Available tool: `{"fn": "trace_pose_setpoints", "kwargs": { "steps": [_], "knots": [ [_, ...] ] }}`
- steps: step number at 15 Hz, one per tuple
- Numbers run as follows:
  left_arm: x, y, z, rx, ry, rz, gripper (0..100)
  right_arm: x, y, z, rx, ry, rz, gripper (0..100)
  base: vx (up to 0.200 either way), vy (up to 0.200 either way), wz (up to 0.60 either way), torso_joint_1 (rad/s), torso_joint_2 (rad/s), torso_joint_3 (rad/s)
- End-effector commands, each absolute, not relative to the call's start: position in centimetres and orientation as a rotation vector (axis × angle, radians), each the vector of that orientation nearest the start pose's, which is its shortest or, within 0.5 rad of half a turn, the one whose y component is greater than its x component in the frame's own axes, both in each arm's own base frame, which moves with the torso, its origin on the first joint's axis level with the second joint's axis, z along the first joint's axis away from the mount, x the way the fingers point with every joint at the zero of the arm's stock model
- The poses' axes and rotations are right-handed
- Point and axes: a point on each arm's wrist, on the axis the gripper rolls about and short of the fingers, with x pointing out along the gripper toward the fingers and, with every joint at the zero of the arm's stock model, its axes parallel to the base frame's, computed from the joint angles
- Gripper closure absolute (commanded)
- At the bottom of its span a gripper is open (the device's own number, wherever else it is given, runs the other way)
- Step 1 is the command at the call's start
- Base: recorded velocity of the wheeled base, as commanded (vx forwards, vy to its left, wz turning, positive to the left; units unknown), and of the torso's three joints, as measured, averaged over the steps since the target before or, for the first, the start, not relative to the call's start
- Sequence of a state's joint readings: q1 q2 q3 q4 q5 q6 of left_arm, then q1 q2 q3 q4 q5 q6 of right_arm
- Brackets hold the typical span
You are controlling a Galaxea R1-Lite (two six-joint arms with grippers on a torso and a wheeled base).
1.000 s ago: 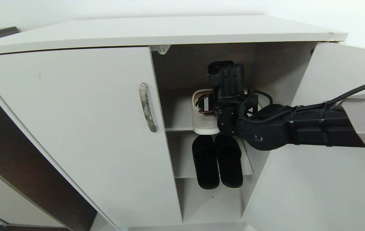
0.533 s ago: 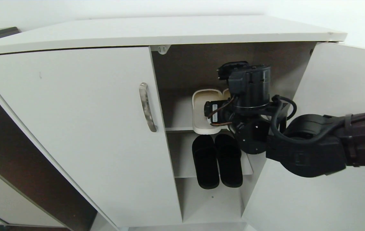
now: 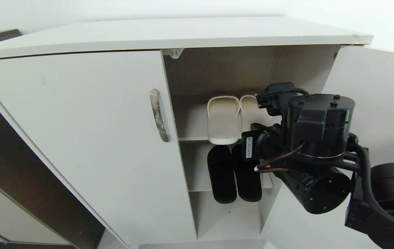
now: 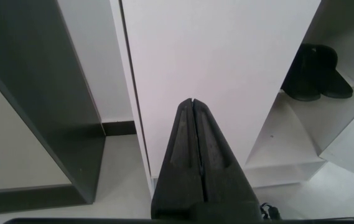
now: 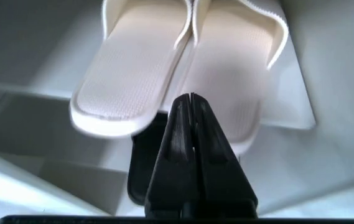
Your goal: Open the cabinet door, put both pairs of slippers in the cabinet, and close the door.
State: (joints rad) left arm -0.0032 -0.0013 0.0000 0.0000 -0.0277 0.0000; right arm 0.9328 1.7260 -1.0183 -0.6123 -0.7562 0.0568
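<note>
Two pairs of slippers sit inside the cabinet (image 3: 169, 33), one pair per shelf. The white slippers (image 3: 224, 119) are on the upper shelf (image 3: 191, 139), side by side and touching. Their long axis runs front to back, with the toes toward the back wall and the heels sticking out a bit over the shelf's front edge. The black slippers (image 3: 233, 176) lie on the lower shelf (image 3: 197, 189) right underneath. They point the same way, and their heels hang over the edge even more.

The right arm (image 3: 318, 145) is in front of the open half of the cabinet, just beside the white pair. Its wrist is bent so the right gripper (image 5: 191, 99) points in at the white slippers' heels. The claw's two fingers are pressed together with nothing between them, and it isn't touching the slippers.

The left gripper (image 4: 192, 102) is down low in front of the left door (image 3: 79, 138), fingers together too and holding nothing. That door is closed, with its metal handle (image 3: 159, 116) upright near the inner edge. The right door (image 3: 373, 90) is swung wide open.
</note>
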Motion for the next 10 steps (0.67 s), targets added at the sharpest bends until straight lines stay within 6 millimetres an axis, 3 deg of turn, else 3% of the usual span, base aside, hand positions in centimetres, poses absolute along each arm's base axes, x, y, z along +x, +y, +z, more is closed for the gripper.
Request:
{"fn": "trace_pose_setpoints", "kwargs": {
  "steps": [1,6,10],
  "knots": [
    [-2.28,-0.06,7.55,0.0,0.0,-0.031,100,19.98,24.44,23.34,-0.01,0.066,0.181,100,0.0,0.0,0.0,0.0,0.0,0.0],
    [-2.28,-0.06,7.55,0.0,0.0,-0.031,100,20.31,24.9,22.56,-0.028,0.082,0.186,100,0.0,0.0,0.0,0.0,0.0,0.0],
    [-2.28,-0.06,7.55,-0.002,0.0,-0.031,100,20.31,24.9,22.56,-0.028,0.082,0.186,100,-0.2,0.0,0.0,0.005,0.0,0.002]
  ]
}}
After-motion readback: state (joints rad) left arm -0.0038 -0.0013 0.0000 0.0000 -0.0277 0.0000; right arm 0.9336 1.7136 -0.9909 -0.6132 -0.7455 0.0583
